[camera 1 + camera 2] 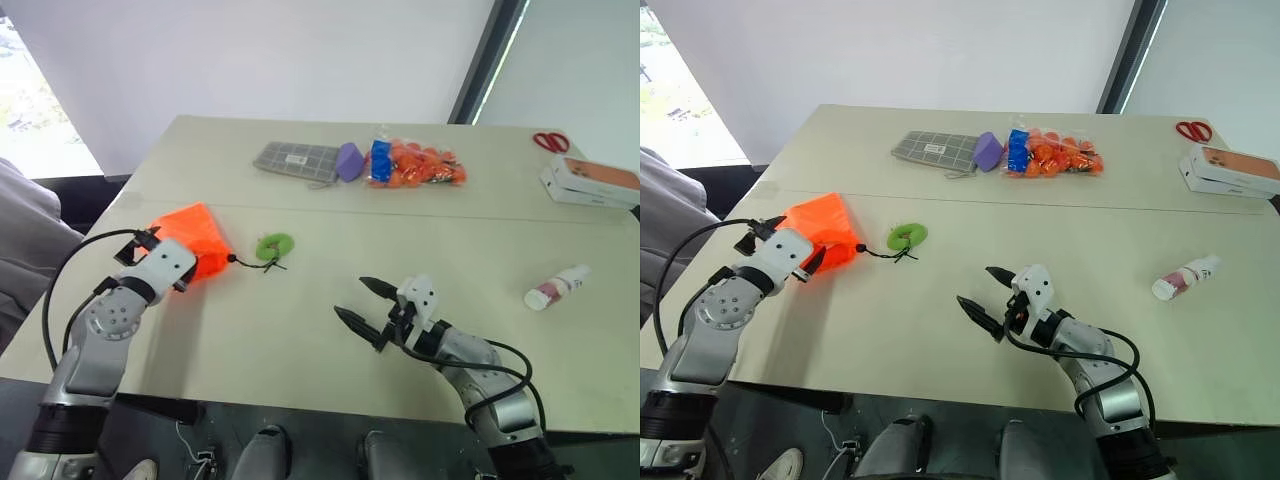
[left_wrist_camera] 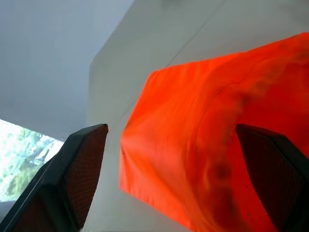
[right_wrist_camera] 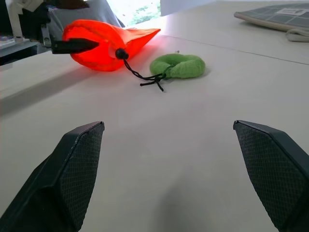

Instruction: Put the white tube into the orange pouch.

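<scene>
My left gripper (image 1: 160, 248) sits at the near-left part of the table (image 1: 300, 300), fingers spread wide and grasping nothing; the orange pouch (image 1: 192, 236) lies right in front of it, its fabric between the two fingers (image 2: 79, 169) in the left wrist view, though I can't tell whether either finger touches the cloth. The pouch rests flat on the tabletop, its open mouth facing the near side of the table. From that mouth a thin black cord (image 3: 140, 75) runs out to a green ring (image 1: 274, 244), which lies on the table just beside the pouch. My right gripper (image 1: 364, 310) hangs near the front edge at mid-table, fingers wide apart and empty, aimed across toward the pouch and ring. The white tube (image 1: 557, 287) lies on its side well off to my right, apart from both grippers and far from the pouch, pinkish band at the nearer end. At the far side: a grey checked case (image 1: 297, 161), a purple block (image 1: 349, 161) touching it, and a clear bag of orange and blue items (image 1: 415, 165) just beside. Far right: stacked flat boxes (image 1: 592, 183), the upper one orange-topped, and red-handled scissors (image 1: 550, 141) behind them.
</scene>
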### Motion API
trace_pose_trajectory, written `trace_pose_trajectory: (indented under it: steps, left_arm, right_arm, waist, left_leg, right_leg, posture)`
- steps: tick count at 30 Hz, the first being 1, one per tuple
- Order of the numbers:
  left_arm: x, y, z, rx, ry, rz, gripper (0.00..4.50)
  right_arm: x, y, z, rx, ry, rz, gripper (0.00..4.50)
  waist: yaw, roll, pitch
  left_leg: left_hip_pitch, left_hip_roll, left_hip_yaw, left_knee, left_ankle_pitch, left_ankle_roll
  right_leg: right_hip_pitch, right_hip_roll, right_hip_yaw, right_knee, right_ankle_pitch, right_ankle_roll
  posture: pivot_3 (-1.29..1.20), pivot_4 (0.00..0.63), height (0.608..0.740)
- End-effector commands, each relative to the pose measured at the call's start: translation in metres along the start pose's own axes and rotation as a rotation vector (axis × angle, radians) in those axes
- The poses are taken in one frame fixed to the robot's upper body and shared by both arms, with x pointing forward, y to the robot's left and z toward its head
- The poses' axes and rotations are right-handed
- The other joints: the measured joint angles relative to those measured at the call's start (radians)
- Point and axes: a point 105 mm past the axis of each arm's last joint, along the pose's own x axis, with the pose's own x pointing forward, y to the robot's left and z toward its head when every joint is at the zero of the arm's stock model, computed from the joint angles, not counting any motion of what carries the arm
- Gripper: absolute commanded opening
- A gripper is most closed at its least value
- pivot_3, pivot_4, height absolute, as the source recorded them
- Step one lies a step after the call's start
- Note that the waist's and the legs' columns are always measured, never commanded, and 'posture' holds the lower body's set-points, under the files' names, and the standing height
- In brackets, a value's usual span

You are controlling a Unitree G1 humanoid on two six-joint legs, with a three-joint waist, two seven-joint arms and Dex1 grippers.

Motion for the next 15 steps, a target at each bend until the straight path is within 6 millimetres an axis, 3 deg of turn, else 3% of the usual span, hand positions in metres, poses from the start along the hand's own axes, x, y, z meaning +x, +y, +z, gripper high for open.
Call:
trace_pose_trajectory:
  steps: [1,4,15]
  left_arm:
    - [0.000,0.006,0.020,-0.016,-0.105,0.022,4.50]
    - [-0.002,0.004,0.028,-0.009,-0.143,0.016,4.50]
    - [0.010,0.004,0.007,0.133,0.019,-0.013,4.50]
  right_arm:
    - [0.000,0.003,0.014,-0.034,-0.056,-0.003,4.45]
    - [-0.001,0.004,0.012,-0.033,-0.054,-0.007,4.45]
    - [0.003,0.001,0.012,-0.042,-0.055,-0.011,4.45]
  waist:
    - [-0.002,0.000,0.000]
    - [-0.001,-0.001,0.000]
    - [-0.003,-0.001,0.000]
  left_leg:
    - [0.000,0.000,0.000,0.000,0.000,0.000]
    - [0.000,0.000,0.000,0.000,0.000,0.000]
    - [0.001,0.000,0.000,0.001,0.000,0.000]
  right_leg:
    - [0.000,0.000,0.000,0.000,0.000,0.000]
    - [0.001,0.000,0.000,0.003,0.000,0.000]
    - [0.000,0.001,0.001,0.010,0.000,0.000]
  posture:
    - [0.00,0.150,0.724]
    - [0.00,0.150,0.724]
    - [0.00,0.150,0.724]
